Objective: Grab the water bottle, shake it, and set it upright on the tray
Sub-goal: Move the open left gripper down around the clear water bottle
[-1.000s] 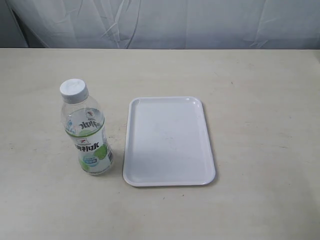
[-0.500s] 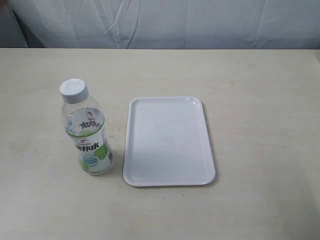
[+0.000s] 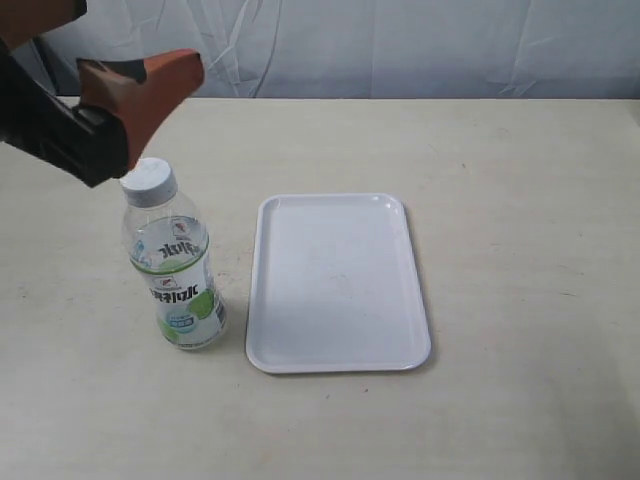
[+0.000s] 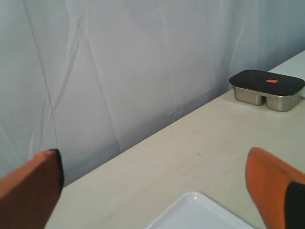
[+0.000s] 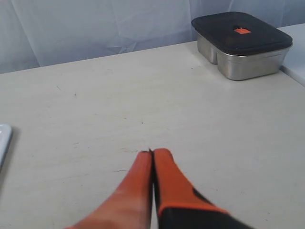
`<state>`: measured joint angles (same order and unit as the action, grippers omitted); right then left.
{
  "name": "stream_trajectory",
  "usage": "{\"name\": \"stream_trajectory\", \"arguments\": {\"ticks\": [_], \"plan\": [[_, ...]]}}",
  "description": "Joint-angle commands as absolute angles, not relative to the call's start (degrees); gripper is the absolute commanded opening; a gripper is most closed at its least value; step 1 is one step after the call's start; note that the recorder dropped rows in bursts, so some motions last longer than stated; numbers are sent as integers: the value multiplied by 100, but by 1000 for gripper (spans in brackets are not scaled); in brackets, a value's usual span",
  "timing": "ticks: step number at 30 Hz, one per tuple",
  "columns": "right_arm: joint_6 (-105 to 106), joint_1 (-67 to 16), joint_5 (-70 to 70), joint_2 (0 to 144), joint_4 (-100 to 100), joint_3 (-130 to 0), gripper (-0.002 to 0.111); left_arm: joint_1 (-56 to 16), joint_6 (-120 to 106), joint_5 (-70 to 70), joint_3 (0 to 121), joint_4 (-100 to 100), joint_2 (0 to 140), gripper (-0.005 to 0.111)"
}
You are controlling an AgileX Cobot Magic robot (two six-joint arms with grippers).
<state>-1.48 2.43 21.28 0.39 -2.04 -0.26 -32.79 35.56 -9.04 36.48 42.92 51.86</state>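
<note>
Because the water bottle near the left edge of the counter looks full, heavy and slick, the wide-spread left gripper should clamp its labelled waist.

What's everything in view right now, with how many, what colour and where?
water bottle: one, clear with a white cap and a white-and-green label, upright on the table, left of the tray and apart from it.
tray: one, white, flat on the table, nothing on it.
metal container: one, steel with a black lid, on the table near the curtain, wrist views only.
table: one, pale beige.
curtain: one, pale grey-white, behind the table.
left gripper: one, orange and black, open, empty, up by the bottle's cap.
right gripper: one, orange and black, shut, empty, over bare table.
</note>
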Motion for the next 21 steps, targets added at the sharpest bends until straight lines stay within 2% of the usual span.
{"name": "stream_trajectory", "arguments": {"ticks": [1,7,16,21], "plan": [[-166,217,2063,0,-203,0,3,-3315,3584,-1300,3416,4507,5228,106],[-166,217,2063,0,-203,0,3,-3180,3542,-1827,2884,4198,5241,106],[-166,217,2063,0,-203,0,3,-1678,3082,-4613,1716,3416,5485,106],[-166,217,2063,0,-203,0,3,-1182,3082,-5461,1551,3705,6161,106]]}}
